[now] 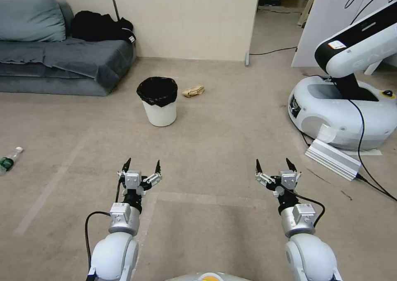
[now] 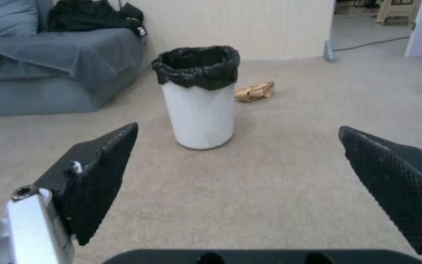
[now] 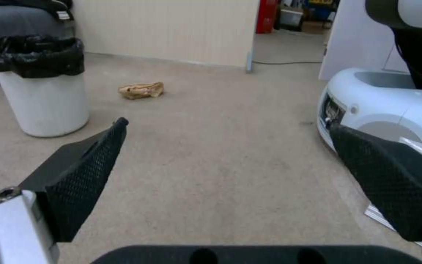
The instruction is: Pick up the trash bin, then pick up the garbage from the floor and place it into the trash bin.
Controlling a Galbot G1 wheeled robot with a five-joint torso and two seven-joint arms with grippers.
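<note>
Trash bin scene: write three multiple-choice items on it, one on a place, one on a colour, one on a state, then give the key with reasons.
1. Where does the crumpled paper bag lie?
A. Inside the bin
B. On the floor beside the trash bin
C. On the sofa

2. What colour is the bin's liner?
A. Black
B. Blue
C. Clear

3. How do the jaws of the left gripper and right gripper stand?
A. Both shut
B. Left shut on the bin
C. Both open, holding nothing

Key: 1 B, the bag rests on carpet just past the bin. 2 A, black plastic folds over the white rim. 3 C, both grippers spread wide over bare carpet.
</note>
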